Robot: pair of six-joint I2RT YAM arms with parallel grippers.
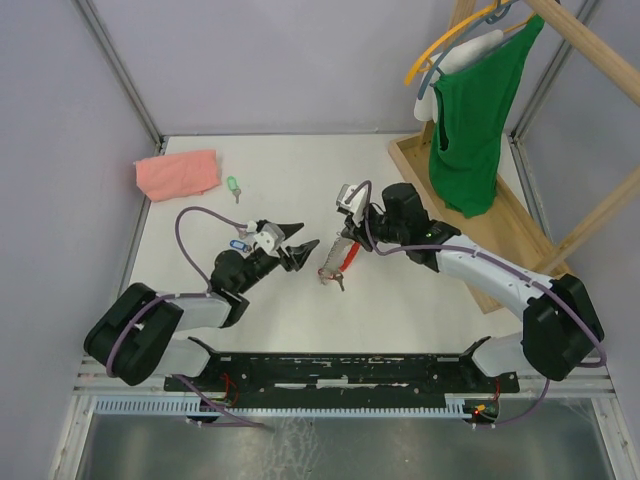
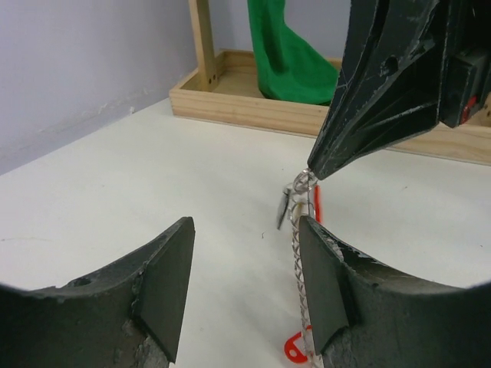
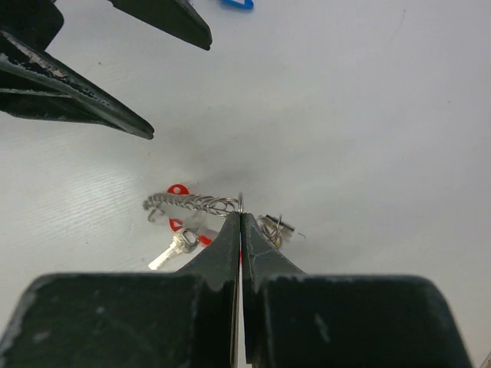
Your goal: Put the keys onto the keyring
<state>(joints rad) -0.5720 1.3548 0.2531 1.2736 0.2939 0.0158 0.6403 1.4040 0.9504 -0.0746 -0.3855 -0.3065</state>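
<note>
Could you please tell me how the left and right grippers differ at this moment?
The left gripper is open; the right gripper is shut. The left gripper holds nothing; the right gripper pinches the keyring by its end. Both are black and face each other.

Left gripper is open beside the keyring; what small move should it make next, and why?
Probably move the left gripper forward onto the keyring and close it. Its jaws stand open and empty, the right gripper is shut on the end of the keyring, and the blue key and green key lie loose on the table.
</note>
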